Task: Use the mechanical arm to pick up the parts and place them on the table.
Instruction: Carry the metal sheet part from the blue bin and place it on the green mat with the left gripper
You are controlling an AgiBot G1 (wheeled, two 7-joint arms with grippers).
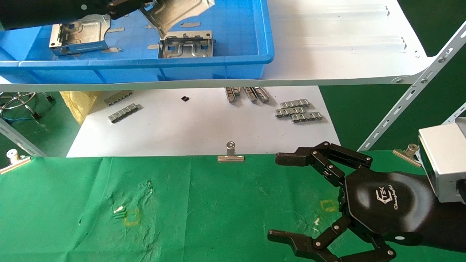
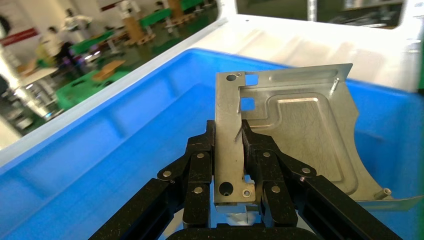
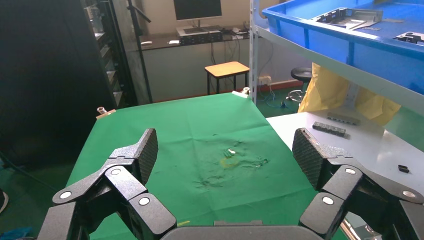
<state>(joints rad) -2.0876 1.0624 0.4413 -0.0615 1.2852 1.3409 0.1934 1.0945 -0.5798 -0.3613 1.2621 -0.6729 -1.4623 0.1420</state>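
My left gripper is at the top left over the blue bin, shut on a silver bracket that it holds tilted above the bin floor. In the left wrist view the fingers clamp the bracket's folded edge, and its embossed plate stands up beyond them. Two more brackets lie in the bin, one at the left and one in the middle. My right gripper is open and empty, high over the green cloth table at the right; it also shows in the right wrist view.
The bin stands on a white shelf board with slotted metal struts at the right. On the lower white sheet lie small grey ridged strips. Binder clips hold the cloth's far edge. Yellow square outlines mark the cloth.
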